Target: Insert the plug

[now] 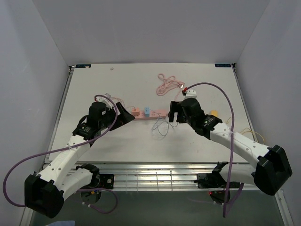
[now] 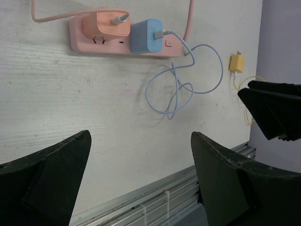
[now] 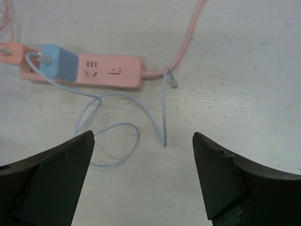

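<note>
The left gripper (image 2: 141, 143) has its black jaws spread wide and holds nothing. The right gripper (image 3: 143, 141) is wide and empty too. The small blue square plug (image 3: 59, 63) sits in the long pink plastic power strip (image 3: 110, 73), beside a pink plug (image 2: 106, 26). A little yellow plug (image 2: 236, 62) lies well apart.

Blue plug (image 3: 59, 63) upright in pink strip (image 3: 110, 73)

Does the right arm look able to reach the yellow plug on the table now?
Probably yes, but not straight ahead. The right gripper is open and empty, and nothing covers the yellow plug. It lies beside that arm's wrist, behind the fingers, so the arm may have to draw back.
</note>
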Motion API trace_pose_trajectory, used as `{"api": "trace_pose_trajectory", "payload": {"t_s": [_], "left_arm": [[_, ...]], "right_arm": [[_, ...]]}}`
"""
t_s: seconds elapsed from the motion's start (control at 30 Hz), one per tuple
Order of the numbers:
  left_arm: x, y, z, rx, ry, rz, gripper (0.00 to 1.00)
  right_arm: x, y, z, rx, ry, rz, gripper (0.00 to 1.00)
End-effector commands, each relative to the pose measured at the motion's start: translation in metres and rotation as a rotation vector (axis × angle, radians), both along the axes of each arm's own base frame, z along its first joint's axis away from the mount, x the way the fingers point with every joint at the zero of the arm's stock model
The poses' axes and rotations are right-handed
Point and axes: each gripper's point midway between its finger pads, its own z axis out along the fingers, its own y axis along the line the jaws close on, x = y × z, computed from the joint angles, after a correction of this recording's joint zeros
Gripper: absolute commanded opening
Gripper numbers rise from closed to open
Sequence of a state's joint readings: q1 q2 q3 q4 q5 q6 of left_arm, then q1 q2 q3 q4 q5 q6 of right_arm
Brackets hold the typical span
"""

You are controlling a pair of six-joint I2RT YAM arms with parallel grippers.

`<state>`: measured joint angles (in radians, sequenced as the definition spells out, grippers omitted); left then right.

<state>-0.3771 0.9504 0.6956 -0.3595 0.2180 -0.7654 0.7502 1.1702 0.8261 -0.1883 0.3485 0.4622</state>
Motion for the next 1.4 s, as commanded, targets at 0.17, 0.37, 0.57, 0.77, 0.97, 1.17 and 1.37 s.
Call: {"api": "trace_pose_trajectory", "payload": {"t_s": [0.17,0.37,0.57,0.77,0.97,1.17,1.37], "left_arm": [[-0.002,0.007,0.000,0.055,0.010,0.010,0.98],[0.000,0.010,0.001,0.062,0.003,0.031,0.98],[-0.001,0.010,0.005,0.057,-0.006,0.031,0.98],[-0.003,0.013,0.018,0.041,-0.041,0.041,0.98],[-0.001,0.023,0.025,0.076,-0.036,0.091,0.98],[0.000,0.024,0.018,0.089,-0.007,0.100,0.98],[0.001,0.026,0.013,0.105,0.001,0.111,0.98]], "right_arm": [[0.026,-0.008,-0.060,-0.125,0.154,0.029,0.95],[0.022,-0.018,-0.088,-0.158,0.201,-0.011,0.20],[-0.001,0.011,-0.076,-0.065,0.161,0.151,0.08],[-0.095,0.108,-0.053,0.076,0.233,0.551,0.08],[-0.148,0.181,-0.034,0.228,0.292,0.753,0.08],[-0.118,0.182,-0.066,0.136,0.360,0.529,0.19],[-0.099,0.146,-0.079,-0.004,0.338,0.331,0.38]]}}
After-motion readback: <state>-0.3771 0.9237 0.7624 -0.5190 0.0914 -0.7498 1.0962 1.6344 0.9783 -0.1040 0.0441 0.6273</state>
